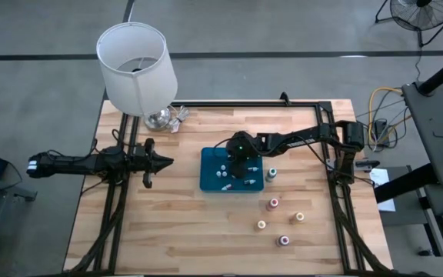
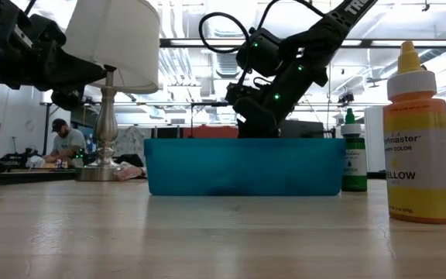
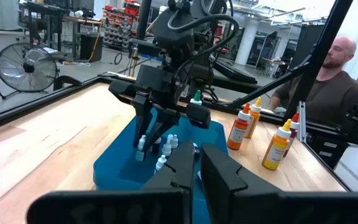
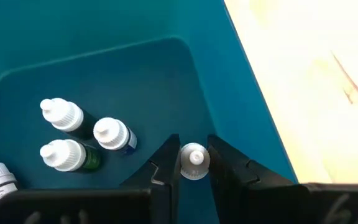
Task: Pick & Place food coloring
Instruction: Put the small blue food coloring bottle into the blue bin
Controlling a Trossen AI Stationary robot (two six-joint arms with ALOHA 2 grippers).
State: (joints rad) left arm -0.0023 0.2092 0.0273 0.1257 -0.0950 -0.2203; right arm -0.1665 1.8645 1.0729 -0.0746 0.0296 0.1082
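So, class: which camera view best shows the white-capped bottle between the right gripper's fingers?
The right wrist view: the white-capped bottle sits between the right gripper fingers, inside the blue tray. The high view hides it under the arm, the low view behind the tray wall; the left wrist view shows it small.

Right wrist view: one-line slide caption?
Right gripper jaws around a white-capped bottle inside the blue tray.

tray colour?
Blue tray, teal-tinged; clearest in the high view.
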